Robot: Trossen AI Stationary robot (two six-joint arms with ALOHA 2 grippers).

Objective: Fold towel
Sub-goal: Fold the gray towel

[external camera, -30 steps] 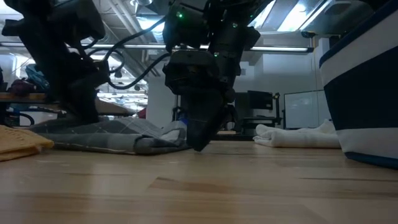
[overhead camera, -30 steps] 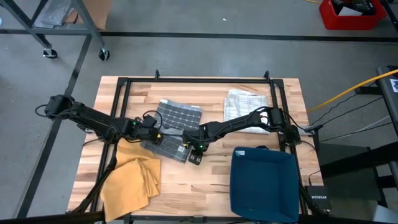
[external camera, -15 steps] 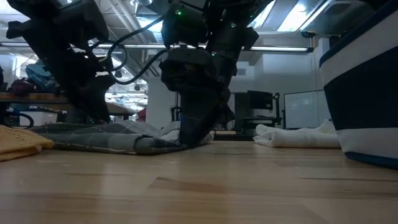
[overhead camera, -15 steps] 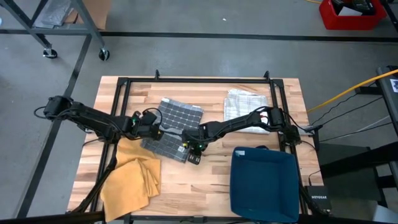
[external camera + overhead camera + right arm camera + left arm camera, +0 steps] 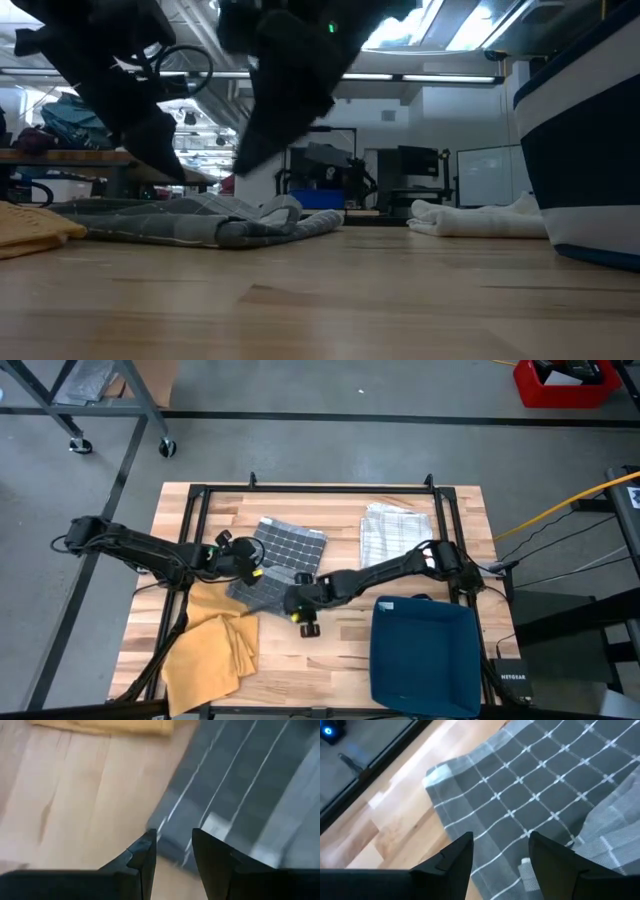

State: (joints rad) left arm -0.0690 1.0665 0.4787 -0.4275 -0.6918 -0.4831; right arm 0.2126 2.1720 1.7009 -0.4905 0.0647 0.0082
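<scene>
Taking the grey checked towel (image 5: 280,565) as the mark: bare table (image 5: 330,510) lies open on its far side and between it and the white cloth (image 5: 392,530). On its left edge the left gripper (image 5: 252,560) hangs close, jaws apart; at its near right corner the right gripper (image 5: 300,610) blocks the way. The yellow cloth (image 5: 212,645) lies just beside its near left side. The blue bin (image 5: 425,650) stands off its near right, with bare wood between.
</scene>
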